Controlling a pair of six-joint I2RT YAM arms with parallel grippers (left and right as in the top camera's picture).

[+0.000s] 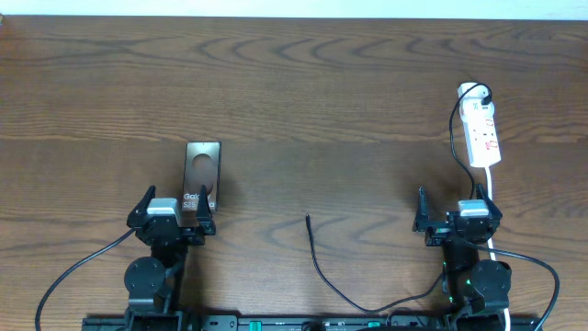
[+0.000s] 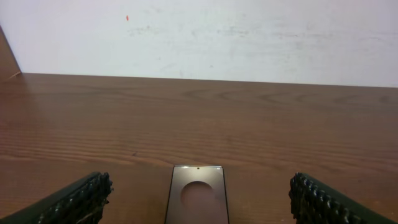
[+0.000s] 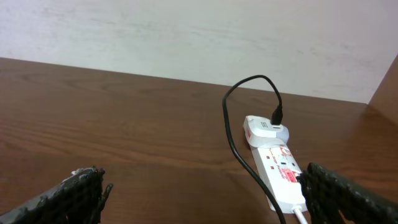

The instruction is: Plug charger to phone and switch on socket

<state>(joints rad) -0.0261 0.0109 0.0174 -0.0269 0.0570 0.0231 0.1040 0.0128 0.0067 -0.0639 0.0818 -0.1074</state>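
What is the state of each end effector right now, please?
Left end effector: open, holding nothing.
Right end effector: open, holding nothing.

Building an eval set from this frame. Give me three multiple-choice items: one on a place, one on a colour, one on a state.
1. The charger tip, relative to the phone:
A) plugged into it
B) loose on the table, apart from it, between the arms
C) lying on its screen

2. Colour of the socket body:
A) white
B) black
C) blue

3. The left claw and right claw:
A) both open, clamping nothing
B) left shut on phone
C) right shut on charger

Key:
1 B, the tip rests on bare wood to the side of the phone.
2 A, the strip is white with red markings.
3 A, both wrist views show the fingers spread wide.
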